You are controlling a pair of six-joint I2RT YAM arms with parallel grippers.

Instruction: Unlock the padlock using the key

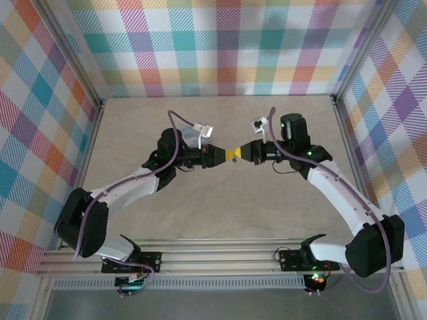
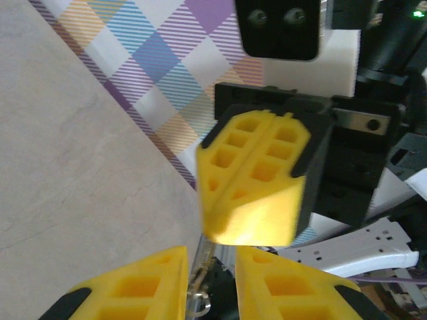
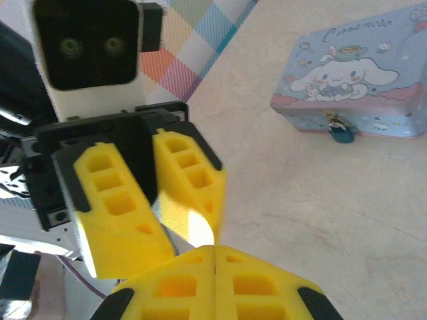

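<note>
Meeting tip to tip above the desk (image 3: 320, 220): left hand (image 2: 212, 263), part open; right hand (image 3: 215, 260), fingers pressed fully together on the silvery key. Padlock (image 3: 342, 133) hangs at the front of the cartoon tin box (image 3: 353, 80), well apart from both hands.

Pastel cartoon tin box (image 3: 353, 80) on beige table (image 3: 300, 220); plaid walls (image 1: 220, 47).

The left arm (image 1: 127, 185) and right arm (image 1: 340, 193) are white with black joints. Purple cables (image 1: 175, 143) loop along them. The fingers (image 3: 180, 287) are bright yellow blocks with square holes. A tiny green light (image 1: 309, 154), it seems, glows on the right arm.
</note>
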